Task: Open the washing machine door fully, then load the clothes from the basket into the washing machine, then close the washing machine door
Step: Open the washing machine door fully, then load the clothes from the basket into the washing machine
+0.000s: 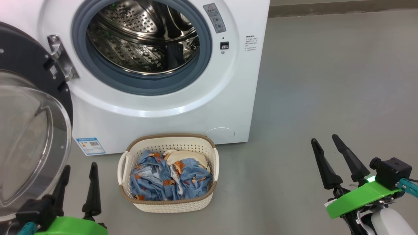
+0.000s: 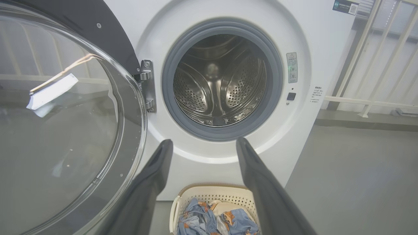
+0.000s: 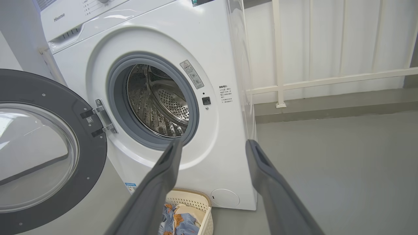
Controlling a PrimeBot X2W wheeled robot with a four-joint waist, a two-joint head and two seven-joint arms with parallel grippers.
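Okay, left first: the washing machine door (image 1: 23, 52) hangs swung out wide on its hinge (image 1: 60, 57), so we judge the opening step done and loading is the step in hand. Our left hand (image 1: 80, 166) sits just beside the door's lower edge, fingers (image 1: 93, 189) spread wide, nothing in it. Right of it, near but apart, the basket (image 1: 169, 136) stands on the floor (image 1: 326, 81) just in front of the washing machine (image 1: 209, 107), below the mouth of the drum (image 1: 143, 39). The clothes (image 1: 166, 179) lie bunched inside the basket, blue printed fabric with a cream piece toward the back. Our right hand (image 1: 325, 139) hovers well apart on the far right, also wide and empty. To do this well we'd drop one hand straight down into the middle of the heap, close on a thick fold rather than a loose corner, lift clear of the rim, then push deep into the drum so nothing drapes over the grey gasket (image 1: 140, 85). The left hand is nearer, but it should mind the door glass.
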